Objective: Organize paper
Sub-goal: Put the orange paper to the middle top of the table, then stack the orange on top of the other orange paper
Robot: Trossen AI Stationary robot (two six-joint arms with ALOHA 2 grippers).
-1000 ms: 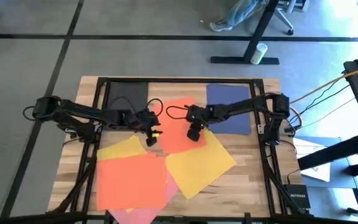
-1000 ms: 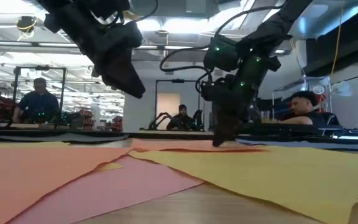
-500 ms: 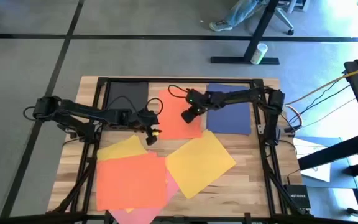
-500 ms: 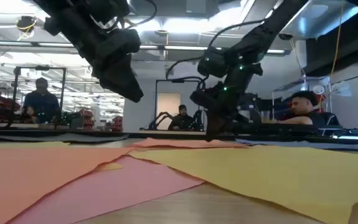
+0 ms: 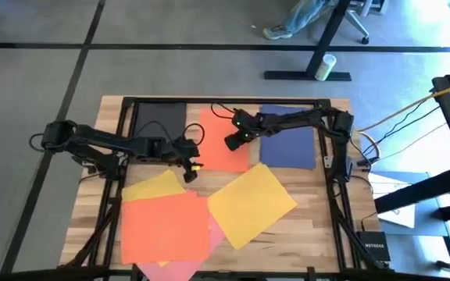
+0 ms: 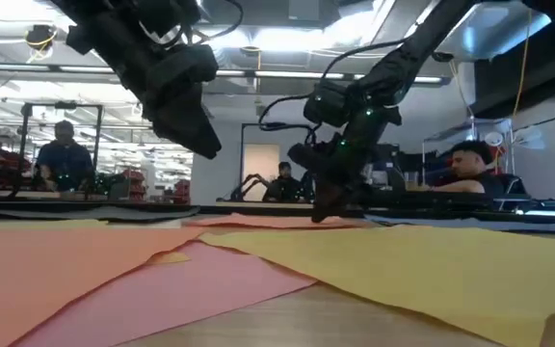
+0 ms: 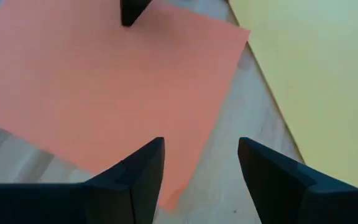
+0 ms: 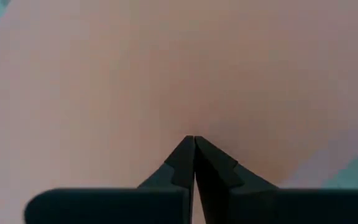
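1. Right gripper point(image 5: 233, 143), fingers pressed together tip-down on the upper orange-red sheet point(image 5: 223, 140), has dragged it toward 11 o'clock; its near corner still just overlaps the yellow sheet point(image 5: 251, 204).
2. Left gripper point(image 5: 191, 172) unchanged, fingers parted, empty.
3. Wooden table point(image 5: 319, 218); seated people behind.

bench point(image 5: 319, 222): light wood planks, dark frame round the edge
far side: black sheet point(image 5: 159, 119), orange-red sheet point(image 5: 222, 140), navy sheet point(image 5: 287, 136)
near side: yellow sheet point(image 5: 251, 204), big orange sheet point(image 5: 165, 228) overlapping another yellow sheet point(image 5: 151, 186), pink sheet point(image 5: 180, 269) underneath
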